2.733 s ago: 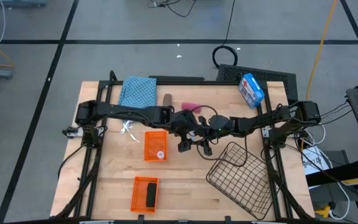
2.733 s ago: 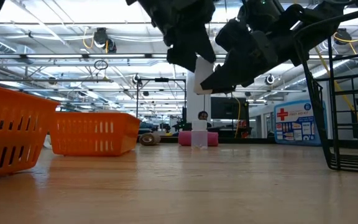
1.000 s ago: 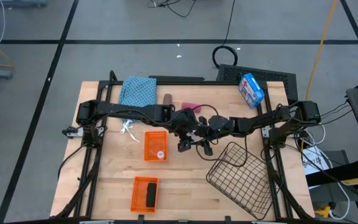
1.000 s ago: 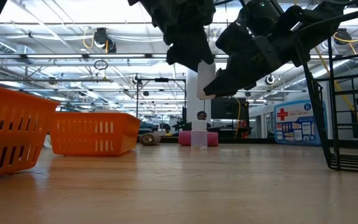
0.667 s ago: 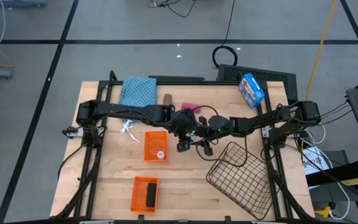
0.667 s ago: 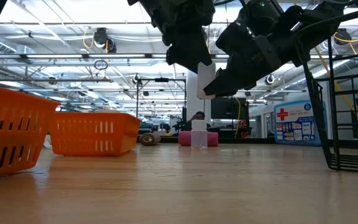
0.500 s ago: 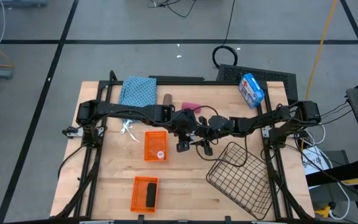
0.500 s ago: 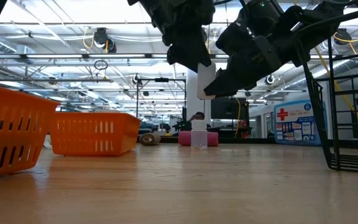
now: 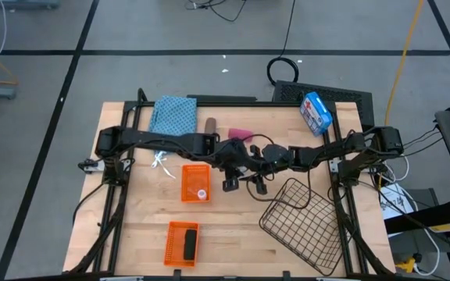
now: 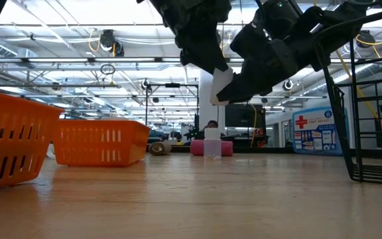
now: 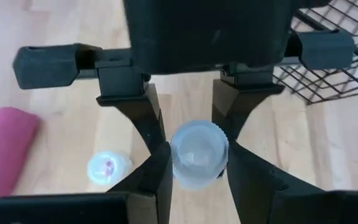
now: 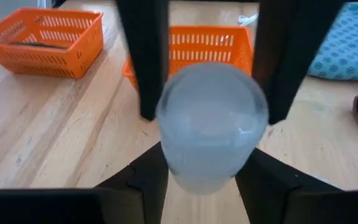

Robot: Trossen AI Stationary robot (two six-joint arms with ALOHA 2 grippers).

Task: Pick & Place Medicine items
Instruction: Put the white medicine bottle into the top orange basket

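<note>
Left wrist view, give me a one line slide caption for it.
White vial pinched between dark fingers above the wooden table, with a pink cylinder and another vial below.

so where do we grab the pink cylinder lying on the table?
Across its middle, coming straight down. The pink cylinder lies flat on the table, long axis left-right in the high view, so set the fingers front and back over its round sides. Mind the small vial standing close beside it.

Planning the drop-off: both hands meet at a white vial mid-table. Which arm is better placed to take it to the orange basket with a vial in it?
Left. Both the left hand and right hand flank the white vial, but the orange basket sits just beside the left hand.
</note>
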